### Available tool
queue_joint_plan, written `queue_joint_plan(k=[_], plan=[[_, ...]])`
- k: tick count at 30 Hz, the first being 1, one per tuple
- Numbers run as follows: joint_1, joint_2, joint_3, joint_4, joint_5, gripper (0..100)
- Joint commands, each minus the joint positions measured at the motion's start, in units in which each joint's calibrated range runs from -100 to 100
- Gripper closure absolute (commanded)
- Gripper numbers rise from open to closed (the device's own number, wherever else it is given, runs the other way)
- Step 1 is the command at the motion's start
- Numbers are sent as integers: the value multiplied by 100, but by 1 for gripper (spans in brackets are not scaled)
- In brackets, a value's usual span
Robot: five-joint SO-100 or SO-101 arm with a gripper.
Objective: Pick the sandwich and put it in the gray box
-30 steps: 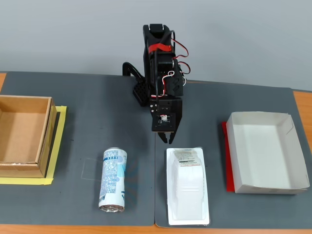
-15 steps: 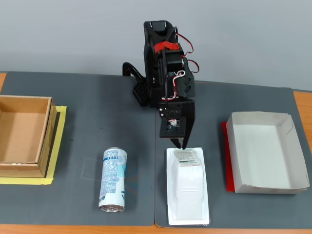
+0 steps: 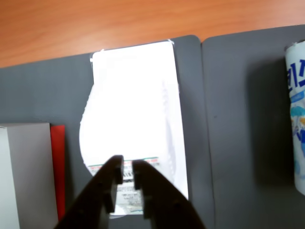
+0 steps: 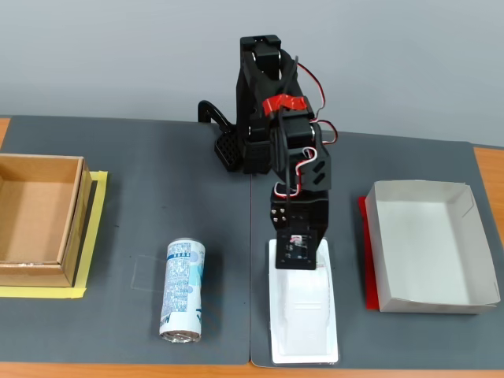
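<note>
I have the gripper [image 3: 125, 171] over sandwich [image 3: 133, 114] label end, fingers nearly closed, empty. Grasp, transfer to gray box [image 4: 429, 246] at 3 o'clock pending.

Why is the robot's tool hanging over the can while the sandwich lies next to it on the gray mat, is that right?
Not quite. In the fixed view the tool hangs over the sandwich, not the can. The can lies beside it on the gray mat.
</note>
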Motion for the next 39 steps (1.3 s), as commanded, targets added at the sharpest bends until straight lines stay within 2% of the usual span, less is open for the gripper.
queue_joint_plan(k=[1, 13, 26, 29, 34, 36, 39], plan=[[-45, 212, -645, 135, 55, 98], [-381, 780, -1178, 135, 91, 97], [-232, 687, -1106, 179, 123, 96], [-232, 687, -1133, 482, 123, 88], [-269, 687, -1151, 908, 128, 64], [-269, 687, -1142, 925, 154, 58], [-277, 687, -1115, 908, 294, 57]])
